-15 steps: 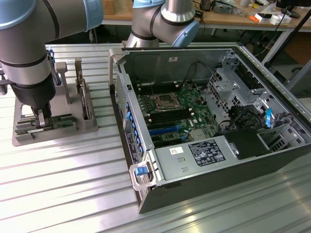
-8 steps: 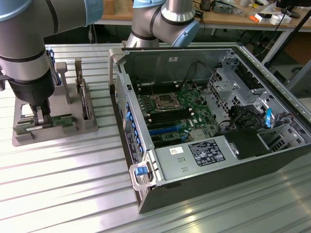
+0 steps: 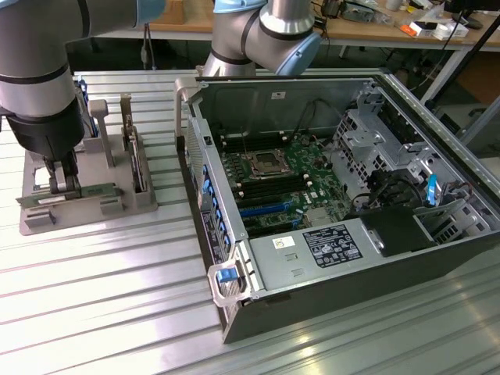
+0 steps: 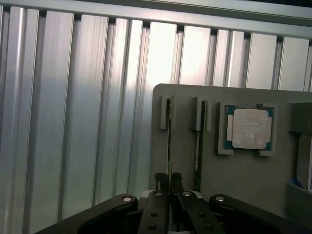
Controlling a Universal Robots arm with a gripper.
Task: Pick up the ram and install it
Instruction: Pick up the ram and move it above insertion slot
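We are holding our gripper [image 4: 169,179] clamped on the ram [image 4: 169,139], which is held on edge between our fingertips just above the grey holder [image 4: 243,180]. The second stick [image 4: 199,141] is sitting just beside us, with the processor [image 4: 250,128] lying beyond it.

1. The gripper [image 4: 169,179] covers one end of the ram [image 4: 169,131]; only the ram's thin edge shows.
2. The grey holder [image 4: 243,185] is cut off by the edge of the wrist view.
3. The arm [image 3: 39,70] runs off the exterior view's top and left.
4. The computer case [image 3: 328,305] is cut off on the exterior view's right.
5. The words on its label [image 3: 330,246] are too small to read.
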